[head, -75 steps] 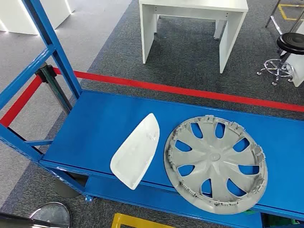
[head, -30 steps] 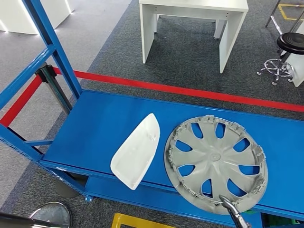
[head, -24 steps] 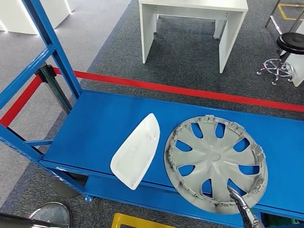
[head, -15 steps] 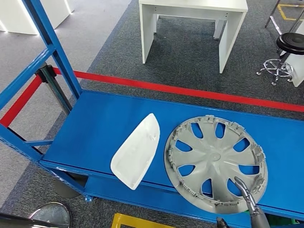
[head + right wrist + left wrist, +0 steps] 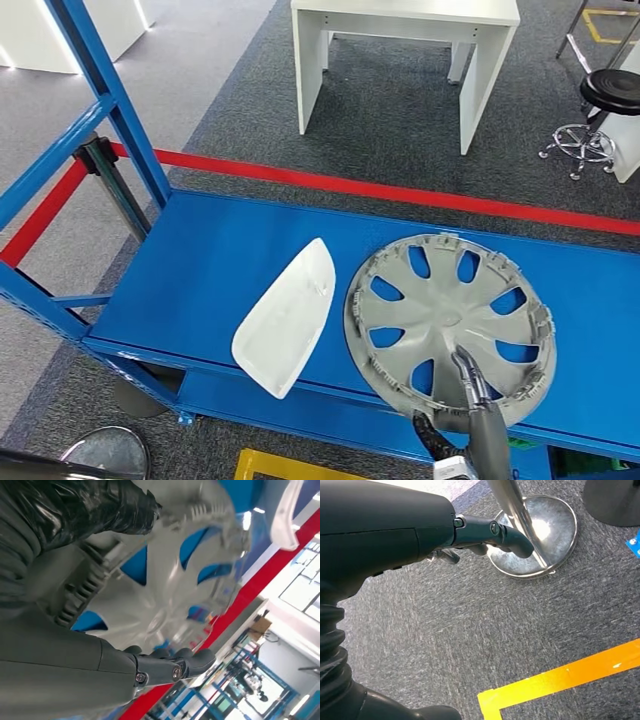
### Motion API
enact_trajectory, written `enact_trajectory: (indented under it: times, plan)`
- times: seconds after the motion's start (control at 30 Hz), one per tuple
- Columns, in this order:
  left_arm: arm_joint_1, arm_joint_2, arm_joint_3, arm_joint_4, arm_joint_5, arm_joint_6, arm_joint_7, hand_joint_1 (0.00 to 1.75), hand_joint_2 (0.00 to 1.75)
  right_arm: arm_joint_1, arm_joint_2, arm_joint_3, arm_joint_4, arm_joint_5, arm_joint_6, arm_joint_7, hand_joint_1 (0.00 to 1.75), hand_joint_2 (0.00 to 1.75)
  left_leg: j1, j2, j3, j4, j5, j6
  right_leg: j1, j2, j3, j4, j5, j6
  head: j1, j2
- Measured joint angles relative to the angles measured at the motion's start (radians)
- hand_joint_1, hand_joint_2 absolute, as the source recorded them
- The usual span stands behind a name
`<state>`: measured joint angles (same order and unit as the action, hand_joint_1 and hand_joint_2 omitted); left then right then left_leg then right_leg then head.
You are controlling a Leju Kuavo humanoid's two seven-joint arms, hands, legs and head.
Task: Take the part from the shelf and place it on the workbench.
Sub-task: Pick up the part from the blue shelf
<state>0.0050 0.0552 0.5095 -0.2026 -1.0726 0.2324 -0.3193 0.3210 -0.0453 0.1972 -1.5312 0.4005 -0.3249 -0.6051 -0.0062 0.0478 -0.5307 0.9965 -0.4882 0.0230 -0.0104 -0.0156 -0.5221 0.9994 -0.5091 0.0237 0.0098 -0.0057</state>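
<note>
Bare shelf [image 5: 204, 265] left of white cover [image 5: 287, 318]

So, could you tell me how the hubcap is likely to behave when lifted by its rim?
The hubcap looks like thin moulded plastic with open slots, so probably light and slightly flexible. Gripped at one edge by the right hand, it may sag or pivot. Its smooth face could slip.

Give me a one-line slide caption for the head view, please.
Right hand grips the near rim of the grey wheel cover on the blue shelf, beside a white part.

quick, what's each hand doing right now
Left hand: holds nothing, hanging over the carpet.
Right hand: grips the near rim of the grey hubcap.
</note>
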Motion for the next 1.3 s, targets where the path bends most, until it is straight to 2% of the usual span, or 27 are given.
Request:
enact_trajectory:
  times: [0.2,0.63,0.8,1.07,1.27,1.3]
  plan:
    - [0.000,0.003,0.000,0.000,-0.003,-0.001,0.004,0.00,1.75,-0.038,-0.008,0.070,0.038,-0.018,-0.019,0.004,0.00,1.75,0.000,0.000,0.001,0.000,0.000,0.000,0.000,0.000,-0.004,0.000,-0.001,0.000,0.000,0.000]
    - [0.001,0.003,0.000,0.000,-0.005,0.000,0.004,0.00,1.75,-0.043,-0.051,0.123,0.036,-0.031,-0.062,0.037,0.00,1.75,0.000,0.000,0.002,0.000,0.000,0.000,0.000,-0.001,-0.003,0.000,-0.001,0.000,0.000,0.000]
    - [0.004,0.005,0.000,0.000,-0.005,0.000,0.006,0.00,1.75,-0.025,-0.131,0.178,-0.017,0.098,-0.144,0.194,0.00,1.75,0.000,0.000,0.000,0.000,0.000,0.000,0.000,-0.001,0.002,0.000,0.000,0.000,0.000,0.000]
    - [0.007,0.005,0.008,0.000,-0.019,-0.001,0.016,0.00,1.75,-0.006,-0.331,0.289,-0.122,0.410,-0.200,0.517,0.00,1.75,-0.001,-0.001,-0.002,0.001,0.000,0.000,-0.002,-0.001,0.005,0.000,0.000,0.000,0.000,0.000]
    - [0.007,0.005,0.018,0.000,-0.023,-0.002,0.016,0.00,1.75,-0.012,-0.445,0.342,-0.154,0.498,-0.169,0.627,0.01,1.75,-0.001,-0.001,-0.002,0.001,0.000,0.000,-0.002,-0.001,0.005,0.000,0.001,0.000,0.000,0.000]
    - [0.007,0.005,0.019,0.000,-0.024,-0.002,0.016,0.00,1.75,-0.014,-0.463,0.350,-0.155,0.510,-0.157,0.647,0.41,1.75,-0.001,-0.001,-0.002,0.001,0.000,0.000,-0.002,-0.001,0.005,0.000,0.001,0.000,0.000,0.000]
